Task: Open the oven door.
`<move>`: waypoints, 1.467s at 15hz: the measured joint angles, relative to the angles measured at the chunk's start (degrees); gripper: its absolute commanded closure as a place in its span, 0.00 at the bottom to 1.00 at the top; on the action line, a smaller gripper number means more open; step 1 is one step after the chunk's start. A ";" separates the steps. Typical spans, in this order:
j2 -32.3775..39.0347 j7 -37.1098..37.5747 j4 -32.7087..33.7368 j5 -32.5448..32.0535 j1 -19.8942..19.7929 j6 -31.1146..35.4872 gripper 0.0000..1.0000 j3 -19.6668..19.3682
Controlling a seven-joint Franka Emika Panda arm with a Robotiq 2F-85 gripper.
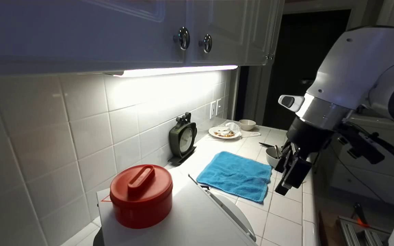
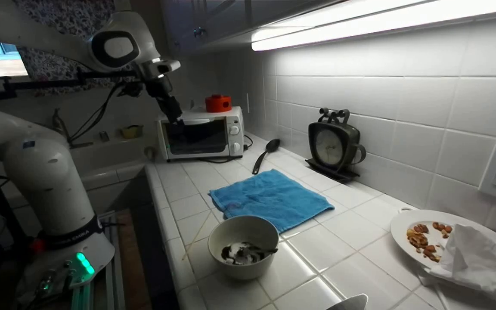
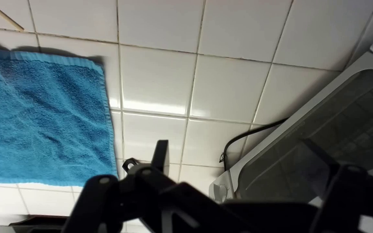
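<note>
The upright oven door (image 2: 198, 141), a dark glass pane in a white frame, looks shut on the front of a boxy white toaster oven (image 1: 190, 218). A slim, pale bar handle (image 2: 198, 121) runs along its top edge. The door is probably hinged below and should swing out and down: stiff, fairly light, with glass that a knock could damage. The handle looks smooth and may slip, so the middle of the bar seems the best hold, one finger above and one below. A slow pull is wise, since the oven itself might slide.

The black jointed pincer (image 3: 233, 142) hangs in front of the oven, near the handle but apart from it. Its fingers are spread wide, with nothing between them.

On top of the oven sits a round red lidded container (image 1: 142, 201), which a jolt could shift. The oven stands on a white-tiled bench (image 2: 187, 183). Farther out on it lie a black long-handled spoon (image 2: 266, 156) and a rumpled blue cloth towel (image 2: 269, 198); beyond, a dark dial scale (image 2: 334, 142) stands near the wall (image 2: 403, 99).
</note>
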 measured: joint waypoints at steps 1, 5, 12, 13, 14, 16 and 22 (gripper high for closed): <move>0.27 0.79 -0.08 -0.03 -0.48 1.06 0.00 0.16; 4.15 9.61 -0.02 -0.03 -5.07 10.13 0.00 2.55; 11.25 24.05 2.12 0.26 -7.96 16.25 0.00 6.22; 11.97 25.73 2.64 0.31 -7.87 16.83 0.00 6.50; 12.62 27.11 3.17 0.31 -7.74 17.41 0.00 6.64; 13.63 28.85 4.31 0.31 -7.47 18.18 0.00 6.85; 15.58 30.67 6.14 0.31 -5.60 19.00 0.00 7.29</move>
